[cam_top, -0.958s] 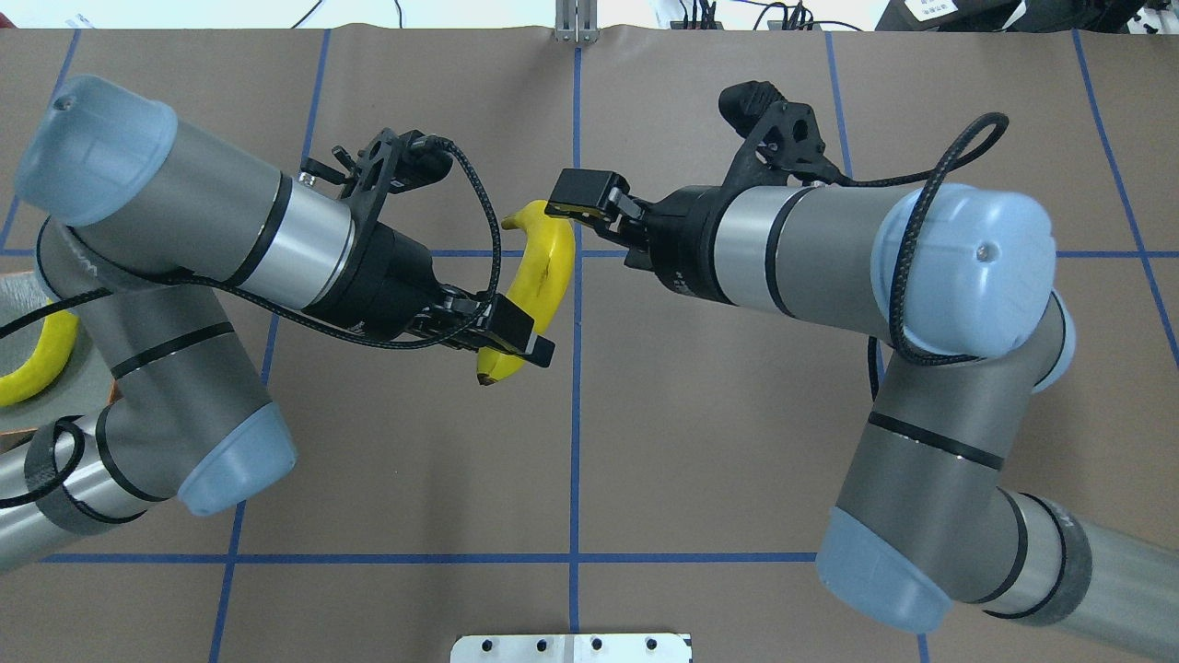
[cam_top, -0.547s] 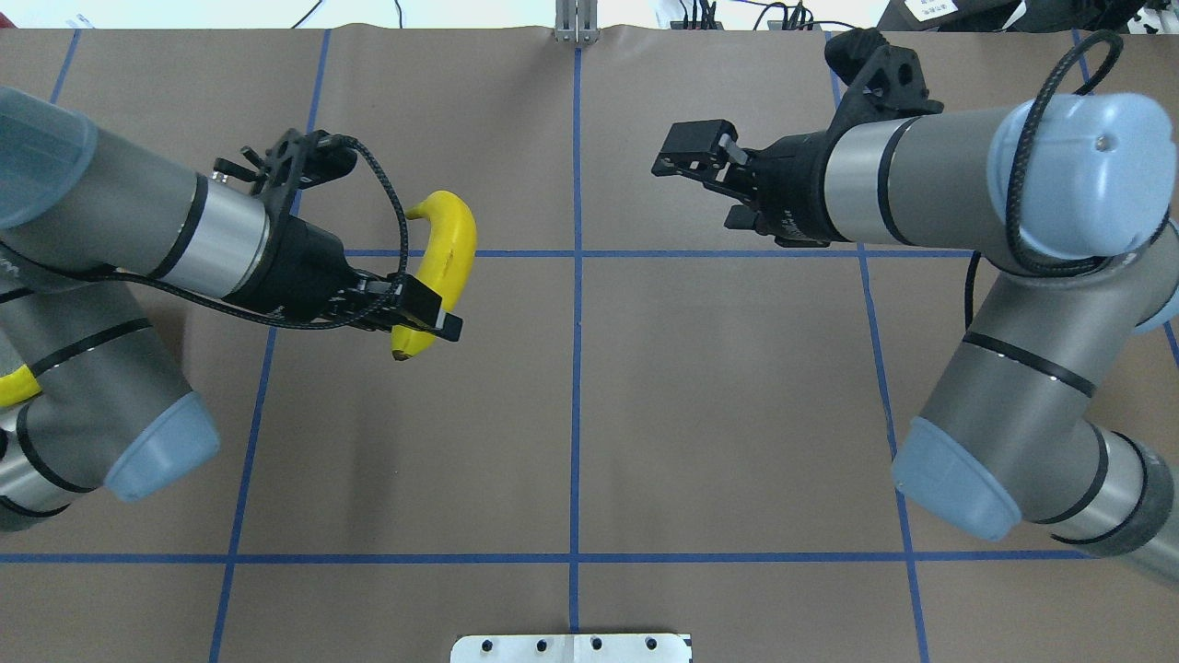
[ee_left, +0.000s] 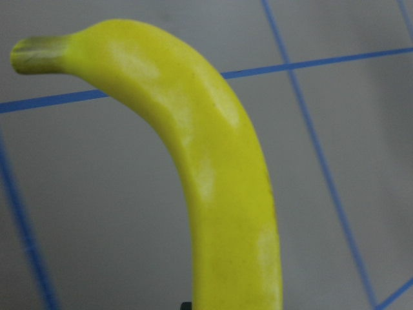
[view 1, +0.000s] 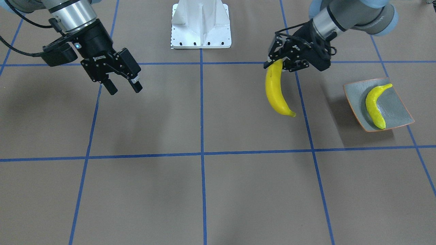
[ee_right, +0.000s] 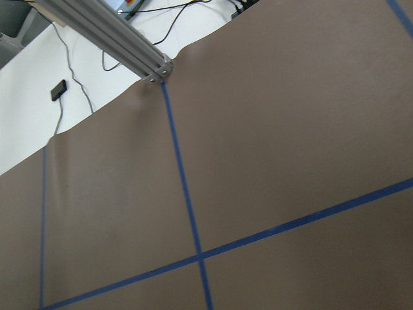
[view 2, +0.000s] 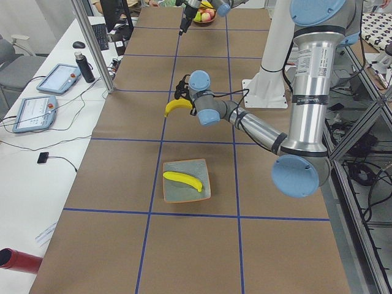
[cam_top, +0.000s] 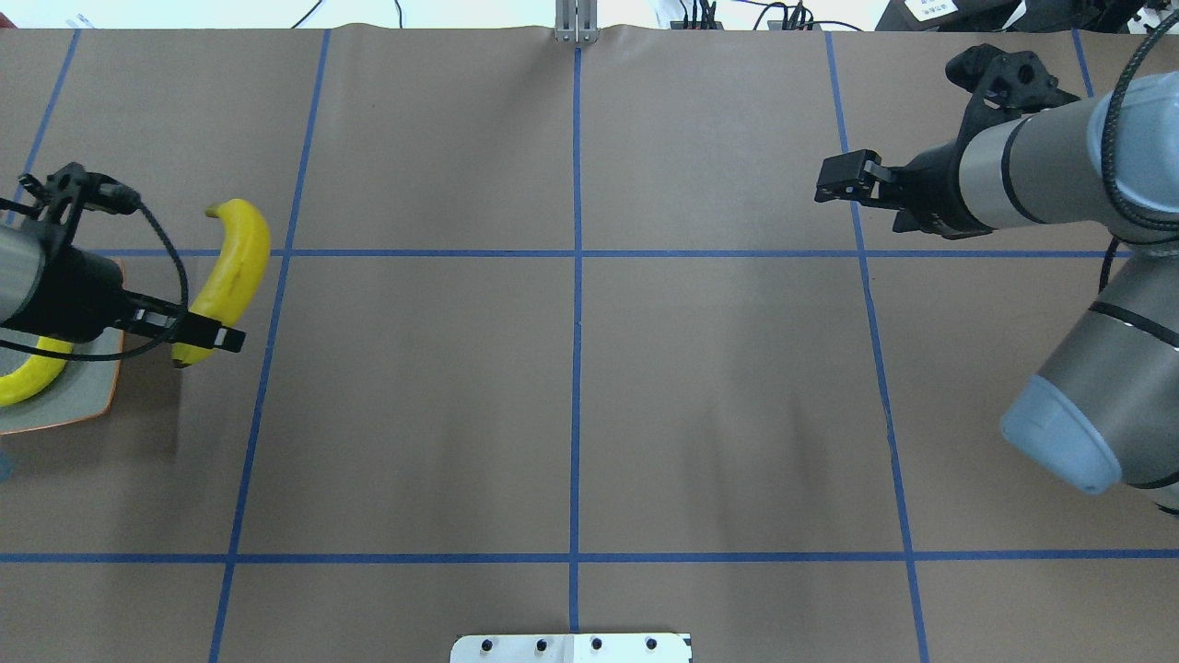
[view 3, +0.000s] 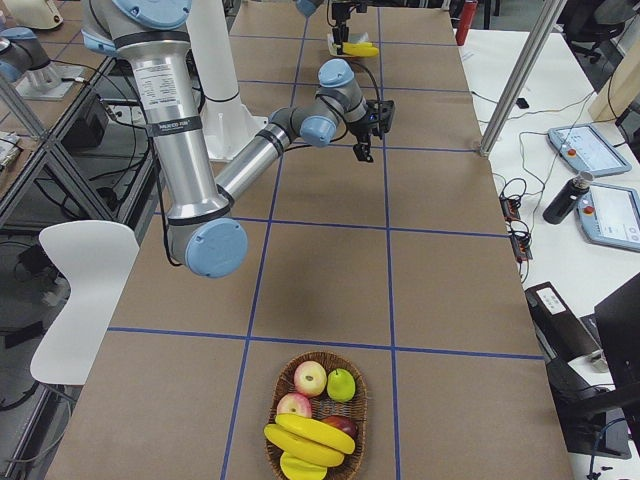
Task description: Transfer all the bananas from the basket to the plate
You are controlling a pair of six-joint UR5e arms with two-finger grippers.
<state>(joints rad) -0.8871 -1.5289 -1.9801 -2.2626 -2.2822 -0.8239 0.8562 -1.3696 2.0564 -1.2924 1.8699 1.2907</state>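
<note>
1. The table (view 1: 238,190) is covered with brown paper. The plate (view 1: 398,105) is set at the end on the robot's left, so it is judged to be within reach of the left arm.
2. The basket (view 3: 362,400) is kept well apart from the plate, at the opposite end. Bananas (view 3: 310,432) are seen in it, so the task is judged unfinished.
3. A first banana (view 1: 373,105) is laid in the plate.
4. A second banana (view 1: 276,90) is hung near the plate, clenched by one end in the left gripper (view 1: 276,64), presumably for placing beside the first.
5. The right gripper (view 1: 124,88) is held spread and empty, far from the plate.
</note>
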